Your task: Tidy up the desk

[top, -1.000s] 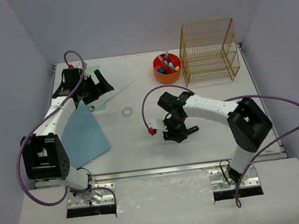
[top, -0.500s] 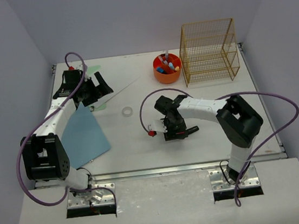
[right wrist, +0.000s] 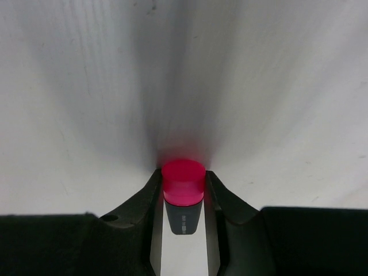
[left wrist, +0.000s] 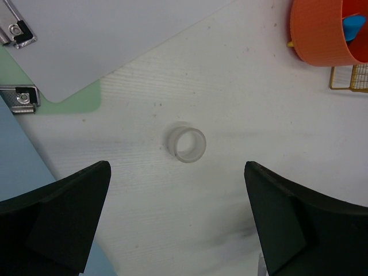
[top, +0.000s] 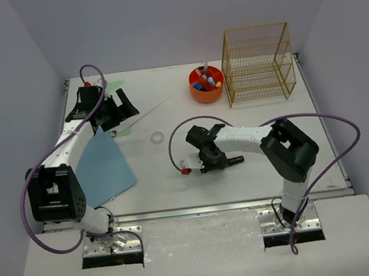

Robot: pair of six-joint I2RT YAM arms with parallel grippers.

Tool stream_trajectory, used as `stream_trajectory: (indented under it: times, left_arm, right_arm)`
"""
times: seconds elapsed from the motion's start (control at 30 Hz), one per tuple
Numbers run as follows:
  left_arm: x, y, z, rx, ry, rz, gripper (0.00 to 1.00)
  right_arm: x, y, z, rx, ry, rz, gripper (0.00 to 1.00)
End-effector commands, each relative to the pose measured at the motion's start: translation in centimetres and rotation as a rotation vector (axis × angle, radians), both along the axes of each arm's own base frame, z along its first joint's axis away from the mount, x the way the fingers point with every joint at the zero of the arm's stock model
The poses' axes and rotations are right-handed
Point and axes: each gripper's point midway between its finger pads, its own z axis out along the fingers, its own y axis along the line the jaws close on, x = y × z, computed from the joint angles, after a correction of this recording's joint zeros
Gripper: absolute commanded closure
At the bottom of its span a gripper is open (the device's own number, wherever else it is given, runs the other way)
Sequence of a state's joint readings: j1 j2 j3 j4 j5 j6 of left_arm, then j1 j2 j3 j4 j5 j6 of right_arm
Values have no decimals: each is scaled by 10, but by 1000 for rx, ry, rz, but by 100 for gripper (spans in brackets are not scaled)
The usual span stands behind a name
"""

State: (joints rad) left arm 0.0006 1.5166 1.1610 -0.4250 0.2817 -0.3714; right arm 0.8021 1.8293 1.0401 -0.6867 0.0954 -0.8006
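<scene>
Jaws of the right pincer (right wrist: 183, 175) have just narrowed onto one red-capped marker (right wrist: 183, 183). It looks gripped and ready to lift off the desk (top: 188, 110) beneath. The left pincer (left wrist: 177, 169) hangs wide above one tape ring (left wrist: 187, 144). Beyond the right pincer stand one orange cup (top: 206, 85) and one wire rack (top: 257, 64).

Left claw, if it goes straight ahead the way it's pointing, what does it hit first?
Probably the small clear ring on the desk, centred ahead of the open left claw; depth is unclear.
</scene>
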Motion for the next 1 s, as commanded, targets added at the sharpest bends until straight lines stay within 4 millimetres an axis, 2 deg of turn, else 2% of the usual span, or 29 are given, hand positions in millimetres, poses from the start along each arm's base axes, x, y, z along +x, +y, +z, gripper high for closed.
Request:
stream_trajectory:
  times: [0.0,0.07,0.1,0.17,0.23,0.27,0.37,0.43,0.53,0.6,0.73,0.97]
  left_arm:
    - [7,0,12,3,-42,-2,0]
    - [7,0,13,2,-44,-3,0]
    - [8,-1,14,-4,-48,-7,0]
    - [10,-2,14,-10,-49,-6,0]
    - [10,-2,14,-12,-49,-7,0]
    - [10,-3,14,-13,-50,-6,0]
    - [10,-4,14,-23,-51,-9,0]
    - [11,-5,14,-32,-52,-9,0]
    - [12,-6,13,-39,-49,-6,0]
    - [13,-7,13,-45,-52,-8,0]
    - [14,-10,8,-63,-40,-7,0]
    - [14,-10,5,-63,-32,-9,0]
  right_arm:
    - [50,71,61,267,-98,-40,100]
    - [82,98,106,390,-169,-65,100]
    - [104,120,140,495,-213,-85,100]
    - [145,139,178,626,-279,-155,100]
    - [179,150,219,737,-368,-187,100]
    - [197,156,235,805,-416,-196,100]
    - [228,154,258,921,-484,-220,100]
    - [248,149,265,988,-514,-243,100]
    - [266,138,259,1012,-510,-288,100]
    - [277,123,252,1027,-497,-320,100]
    - [287,110,238,1018,-495,-327,100]
    - [299,98,229,1022,-533,-323,100]
